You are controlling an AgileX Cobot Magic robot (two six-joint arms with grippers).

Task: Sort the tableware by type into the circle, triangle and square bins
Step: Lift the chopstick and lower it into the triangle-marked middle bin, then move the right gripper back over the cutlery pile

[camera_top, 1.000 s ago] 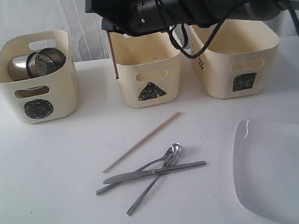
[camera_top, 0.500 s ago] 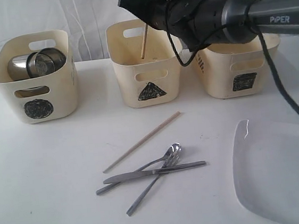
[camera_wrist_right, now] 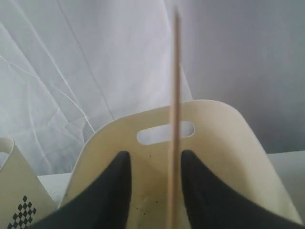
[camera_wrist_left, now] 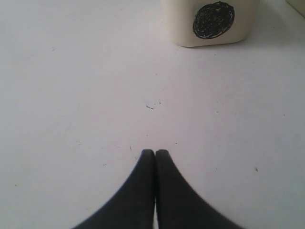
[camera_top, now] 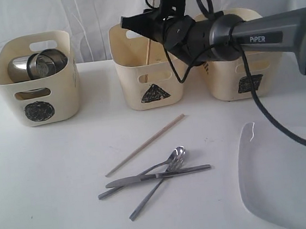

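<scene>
My right gripper (camera_top: 132, 22) hovers over the triangle bin (camera_top: 152, 84), and its jaws stand apart. One wooden chopstick (camera_top: 147, 52) stands nearly upright inside that bin. In the right wrist view the chopstick (camera_wrist_right: 175, 95) rises between the open fingers of the right gripper (camera_wrist_right: 156, 155), close to one of them. A second chopstick (camera_top: 145, 145) lies on the table above a knife (camera_top: 159, 175) crossed over two spoons (camera_top: 171, 159). Steel bowls (camera_top: 38, 65) fill the circle bin (camera_top: 37, 107). My left gripper (camera_wrist_left: 155, 152) is shut and empty over bare table near the circle bin (camera_wrist_left: 209, 21).
The square bin (camera_top: 246, 66) stands at the right end of the row, partly behind the right arm. A large white plate (camera_top: 291, 176) lies at the front right corner. White cloth hangs behind the bins.
The right jaws have opened around the chopstick, which was gripped before. The chopstick has sunk lower into the triangle bin. The right arm has shifted to the right and down.
</scene>
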